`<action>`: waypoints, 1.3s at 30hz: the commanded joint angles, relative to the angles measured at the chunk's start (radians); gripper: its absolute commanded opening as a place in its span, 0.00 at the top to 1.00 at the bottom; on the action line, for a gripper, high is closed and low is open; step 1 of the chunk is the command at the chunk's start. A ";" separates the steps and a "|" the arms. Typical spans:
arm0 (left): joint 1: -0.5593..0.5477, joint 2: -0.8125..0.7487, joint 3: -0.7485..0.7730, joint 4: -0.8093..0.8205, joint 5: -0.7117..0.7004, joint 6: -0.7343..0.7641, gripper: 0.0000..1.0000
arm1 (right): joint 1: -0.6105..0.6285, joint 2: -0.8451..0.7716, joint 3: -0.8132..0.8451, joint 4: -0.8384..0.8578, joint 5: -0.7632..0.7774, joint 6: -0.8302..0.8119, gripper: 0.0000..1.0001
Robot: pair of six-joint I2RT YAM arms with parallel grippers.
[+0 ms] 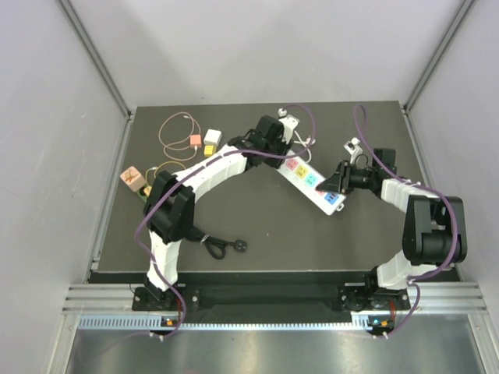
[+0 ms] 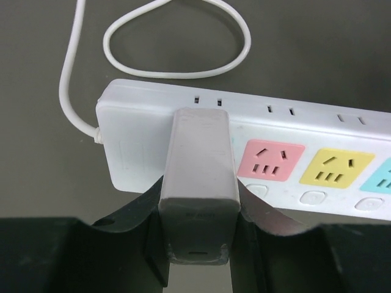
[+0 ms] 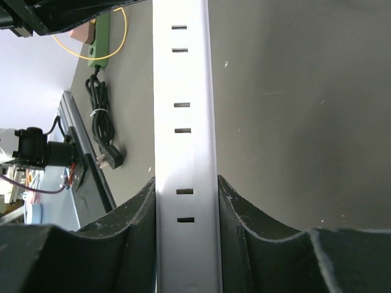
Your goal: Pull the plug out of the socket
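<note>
Socket strip (image 1: pixel 312 181), white with pink, yellow and blue outlets, is held up off the dark table (image 1: pixel 257 226), reaching from one gripper to the other. Right gripper (image 3: pixel 186 189) is clamped across the strip's thickness at the end farthest from the left gripper (image 2: pixel 198 204). The left gripper is closed on the plug (image 2: pixel 198 152), a grey-white block standing in the strip's end outlet, held between its fingers. White cord (image 2: pixel 177 75) loops beyond the left fingertips.

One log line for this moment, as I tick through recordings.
left gripper: shut on plug | right gripper: shut on power strip | plug: looks seated, beside pink outlet | step: pull not yet done
</note>
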 commanded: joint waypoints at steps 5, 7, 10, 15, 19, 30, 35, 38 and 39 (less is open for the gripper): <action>0.037 -0.068 0.133 -0.063 0.380 0.018 1.00 | -0.024 -0.024 0.035 0.041 0.165 -0.004 1.00; 0.040 -0.059 0.158 -0.096 0.368 0.054 1.00 | -0.024 -0.026 0.033 0.041 0.167 -0.004 1.00; 0.043 -0.066 0.158 -0.098 0.277 0.054 1.00 | -0.024 -0.027 0.035 0.040 0.168 -0.004 1.00; 0.106 -0.060 0.167 -0.070 0.545 -0.040 1.00 | -0.024 -0.029 0.033 0.038 0.168 -0.004 1.00; 0.108 -0.082 0.147 -0.045 0.352 -0.075 1.00 | -0.025 -0.033 0.032 0.040 0.185 -0.003 1.00; 0.095 -0.123 0.104 0.003 0.498 -0.155 1.00 | -0.025 -0.044 0.025 0.041 0.256 0.010 1.00; 0.059 -0.150 0.091 -0.047 0.110 -0.069 1.00 | -0.024 -0.049 0.024 0.043 0.270 0.013 1.00; 0.048 -0.169 0.063 -0.047 0.035 -0.013 1.00 | -0.024 -0.049 0.022 0.044 0.273 0.013 1.00; 0.048 -0.172 0.055 -0.049 0.082 0.006 1.00 | -0.025 -0.050 0.022 0.043 0.274 0.013 1.00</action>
